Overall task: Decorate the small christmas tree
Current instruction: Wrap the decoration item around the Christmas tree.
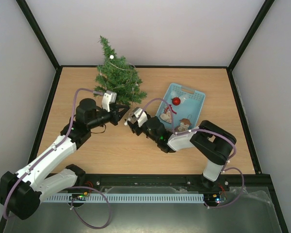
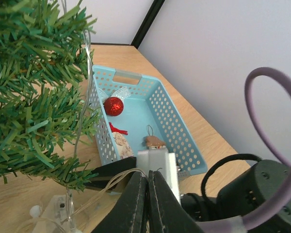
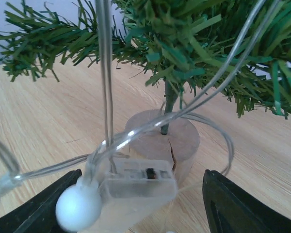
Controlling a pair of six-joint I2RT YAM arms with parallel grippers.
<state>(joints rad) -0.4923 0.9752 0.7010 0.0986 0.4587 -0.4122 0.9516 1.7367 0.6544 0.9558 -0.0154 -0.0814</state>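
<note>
Showing one small christmas tree [image 1: 117,77] | one basket [image 1: 186,89] | one red bauble [image 1: 176,101]

**Surfaces: mostly plastic, on matt wood**

On the small christmas tree [image 1: 117,77], needles are bristly green plastic by the look, matt and rough. Trunk sits in a round bare-wood base [image 3: 162,138], dull, w/ 1 crack. Its light string [image 3: 104,73] is thin clear wire, glossy. The battery box [image 3: 136,187] is frosted translucent plastic, and 1 white bead [image 3: 79,208] is smooth, matt. Under it the table [image 1: 126,155] is pale wood-grain, smooth, low sheen. At 4 o'clock from tree, the basket [image 2: 177,124] is light-blue perforated plastic, semi-gloss. Inside it, the ball [image 2: 113,106] is red, glittery, rough. On right gripper [image 3: 143,171], fingers [image 3: 237,206] are black, matt plastic.
</note>
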